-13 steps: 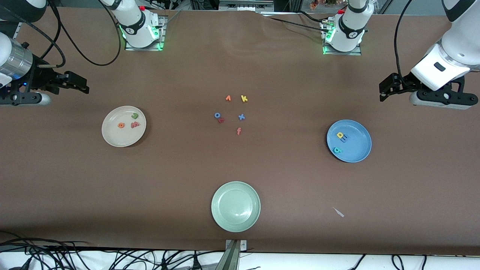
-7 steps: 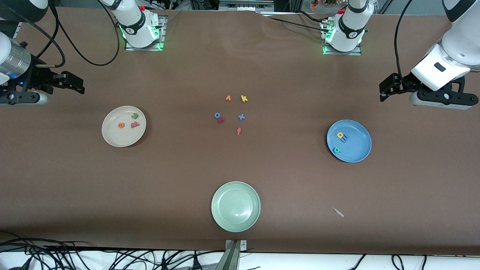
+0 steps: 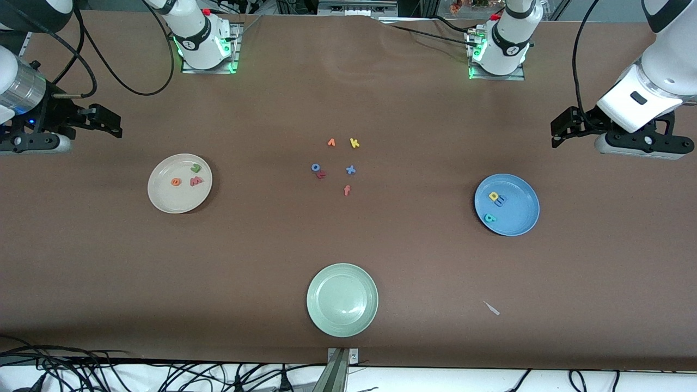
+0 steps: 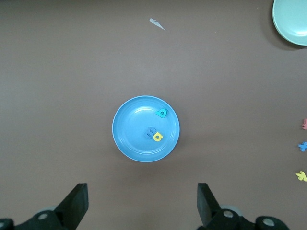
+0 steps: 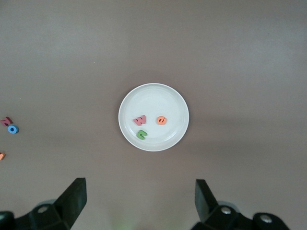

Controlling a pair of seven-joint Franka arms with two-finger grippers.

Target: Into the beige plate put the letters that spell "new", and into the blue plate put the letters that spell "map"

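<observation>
1. I see the beige plate (image 3: 179, 183) toward the right arm's end of the worktop (image 3: 348, 261), holding green n (image 3: 195, 168), orange e (image 3: 176, 182), pinkish-red w (image 3: 196, 181).
2. The blue plate (image 3: 507, 204), toward the left arm's end, holds yellow a (image 3: 494, 196), light blue m (image 3: 500, 201), teal p (image 3: 490, 218).
3. Left end effector (image 4: 143, 206) is spread and empty, over bare worktop beside the blue plate; unchanged.
4. Right end effector (image 5: 139, 203) is spread and empty; it has drawn slightly toward its own end since a second ago.

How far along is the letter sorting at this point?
It looks unfinished. The beige plate holds the green n, orange e and pinkish w. The blue plate holds the yellow a, light blue m and teal p. Both the left end effector and right end effector are open, empty and raised above their plates. Several loose letters appear left.
</observation>
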